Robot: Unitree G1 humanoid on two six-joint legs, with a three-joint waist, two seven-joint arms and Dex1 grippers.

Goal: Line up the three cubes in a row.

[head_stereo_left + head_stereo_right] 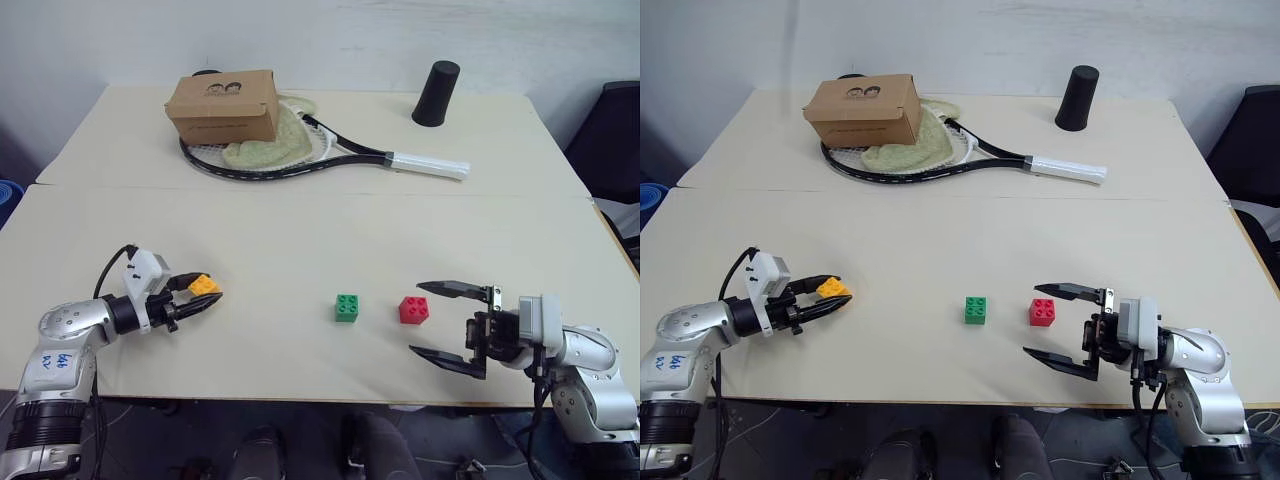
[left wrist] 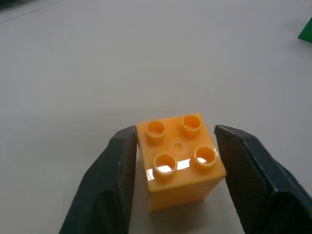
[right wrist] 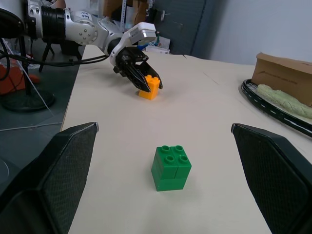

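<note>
The left gripper is closing on the orange-yellow cube, its two black fingers at the brick's opposite sides with the four studs facing up, as the left wrist view shows (a sliver of gap remains beside one finger there, and the grip is not yet tight). The right gripper holds nothing, its jaws spread wide and pointing toward the red cube, which sits just beside its fingertips without touching them. Taking the green cube as landmark: the red cube stands near it on the robot's right, apart from it, and the orange-yellow cube is well apart on the robot's left, roughly level with both. The table is bare between the green cube and the orange-yellow brick, and the near table edge runs close below all three. Far beyond the green cube, at the back, lie a cardboard box, a tennis racket with a pale cloth on its strings, and a black cup. The right wrist view adds the side-on sight of the left gripper, with the orange-yellow cube resting on the tabletop, and the green cube between its own open fingers.
</note>
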